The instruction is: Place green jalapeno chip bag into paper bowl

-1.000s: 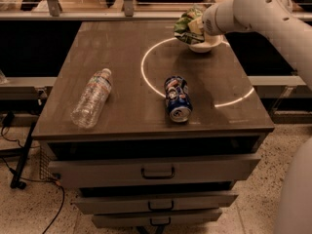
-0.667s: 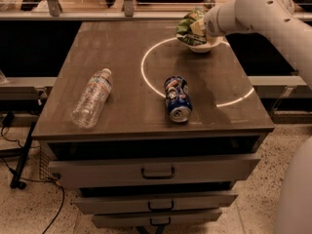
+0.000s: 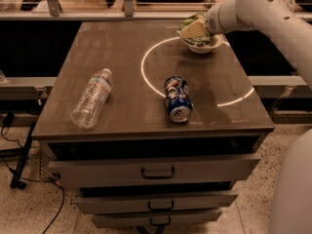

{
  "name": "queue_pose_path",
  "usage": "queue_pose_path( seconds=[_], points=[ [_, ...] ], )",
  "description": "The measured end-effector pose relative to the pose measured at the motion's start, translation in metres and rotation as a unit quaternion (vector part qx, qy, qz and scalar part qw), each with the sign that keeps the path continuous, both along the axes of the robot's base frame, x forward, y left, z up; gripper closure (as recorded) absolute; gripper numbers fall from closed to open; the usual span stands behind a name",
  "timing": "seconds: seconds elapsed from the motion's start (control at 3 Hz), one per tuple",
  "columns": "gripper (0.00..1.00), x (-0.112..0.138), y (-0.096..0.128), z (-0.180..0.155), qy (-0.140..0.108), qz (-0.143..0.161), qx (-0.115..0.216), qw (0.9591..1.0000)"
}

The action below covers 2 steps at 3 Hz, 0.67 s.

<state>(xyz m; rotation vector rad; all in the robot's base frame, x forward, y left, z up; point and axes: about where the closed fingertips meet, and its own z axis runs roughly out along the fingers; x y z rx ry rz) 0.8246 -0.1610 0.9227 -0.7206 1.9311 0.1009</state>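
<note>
The green jalapeno chip bag (image 3: 191,27) is tilted over the white paper bowl (image 3: 204,47) at the far right of the cabinet top. Its lower end reaches the bowl's rim. My gripper (image 3: 204,26) comes in from the right on the white arm and is open at the bag, just above the bowl. The bag and the arm hide the fingers and much of the bowl's inside.
A blue soda can (image 3: 176,99) lies on its side in the middle. A clear plastic water bottle (image 3: 92,97) lies at the left. The dark drawer cabinet (image 3: 122,52) has its top drawer (image 3: 157,171) slightly open. A shelf runs behind.
The gripper and the bag have shifted slightly right and down, closer to the bowl. The can and the bottle have not moved.
</note>
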Motion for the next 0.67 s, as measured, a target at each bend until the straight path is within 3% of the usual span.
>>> queue_pose_path(
  seconds=[0.33, 0.67],
  points=[
    [0.00, -0.004, 0.002, 0.012, -0.008, 0.005, 0.000, 1.0000],
    [0.00, -0.028, -0.014, 0.051, -0.051, 0.016, 0.021, 0.9984]
  ],
)
